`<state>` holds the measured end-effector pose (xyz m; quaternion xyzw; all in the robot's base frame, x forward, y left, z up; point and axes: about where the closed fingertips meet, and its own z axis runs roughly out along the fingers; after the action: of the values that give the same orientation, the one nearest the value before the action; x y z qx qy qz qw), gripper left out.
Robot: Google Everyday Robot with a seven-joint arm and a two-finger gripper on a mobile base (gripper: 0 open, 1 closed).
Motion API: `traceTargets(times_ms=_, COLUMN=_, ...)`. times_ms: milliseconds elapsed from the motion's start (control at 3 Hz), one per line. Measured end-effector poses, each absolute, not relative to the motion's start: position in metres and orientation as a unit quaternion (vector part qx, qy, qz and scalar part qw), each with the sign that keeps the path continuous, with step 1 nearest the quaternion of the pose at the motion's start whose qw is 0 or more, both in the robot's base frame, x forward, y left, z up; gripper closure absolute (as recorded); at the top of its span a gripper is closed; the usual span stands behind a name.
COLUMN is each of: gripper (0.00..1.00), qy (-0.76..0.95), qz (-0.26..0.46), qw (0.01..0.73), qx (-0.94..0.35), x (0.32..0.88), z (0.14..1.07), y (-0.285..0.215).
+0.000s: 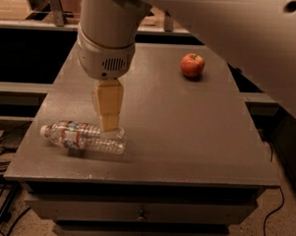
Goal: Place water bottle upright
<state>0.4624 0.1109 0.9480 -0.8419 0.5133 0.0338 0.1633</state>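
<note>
The water bottle (83, 137) lies on its side near the front left of the grey table (187, 126), white cap pointing left, with the red, white and blue band near its neck. My gripper (108, 123) hangs from the white arm and points down, just above the bottle's base end, seen edge-on as one tan block. It holds nothing that I can see.
A red apple (192, 66) sits at the back right of the table. The arm's large white housing (107, 34) covers the back left of the table. Drawers lie under the front edge (141, 213). Cables lie on the floor at left.
</note>
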Motion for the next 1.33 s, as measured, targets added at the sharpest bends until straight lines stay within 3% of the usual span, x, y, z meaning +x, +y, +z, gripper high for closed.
traceTargets(times_ms=333, gripper=0.00, qy=0.502, qz=0.047, qw=0.160, qx=-0.849, x=0.461, z=0.935, y=0.144)
traceTargets(times_ms=1333, gripper=0.00, qy=0.512, qz=0.062, qw=0.130, qx=-0.847, x=0.457, z=0.906, y=0.168)
